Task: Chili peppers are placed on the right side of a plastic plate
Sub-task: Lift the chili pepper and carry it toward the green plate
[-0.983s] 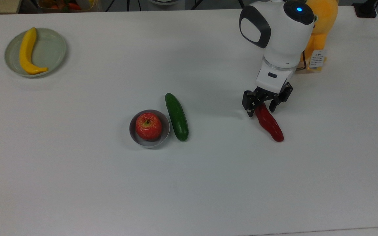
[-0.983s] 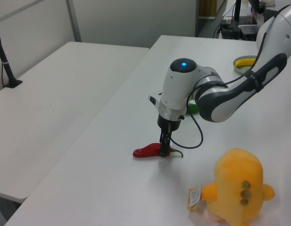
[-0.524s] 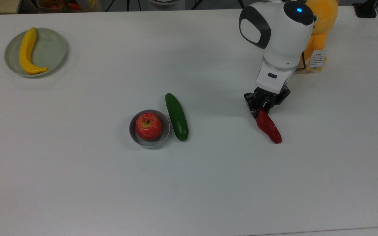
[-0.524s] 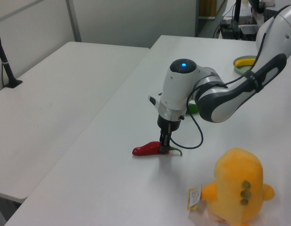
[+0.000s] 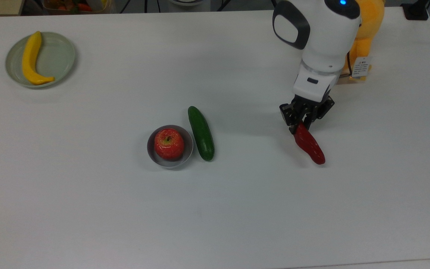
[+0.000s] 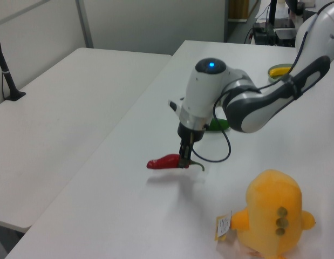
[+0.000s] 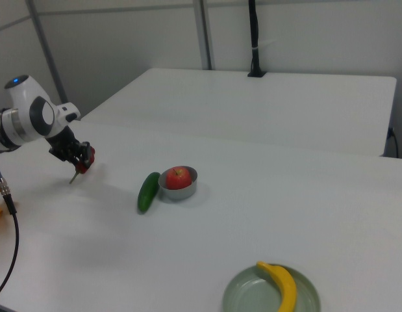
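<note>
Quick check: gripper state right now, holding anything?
Gripper: shut on the chili pepper near its stem end, chili lifted clear of the table.

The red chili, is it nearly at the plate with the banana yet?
Not yet. Done: the gripper has shut on the chili and it hangs above the table. Left: carrying it across to the plate, far off at the top view's left, and setting it down beside it.

Arm bent, pincer (image 5: 304, 121) pointing down, clamped tight.
</note>
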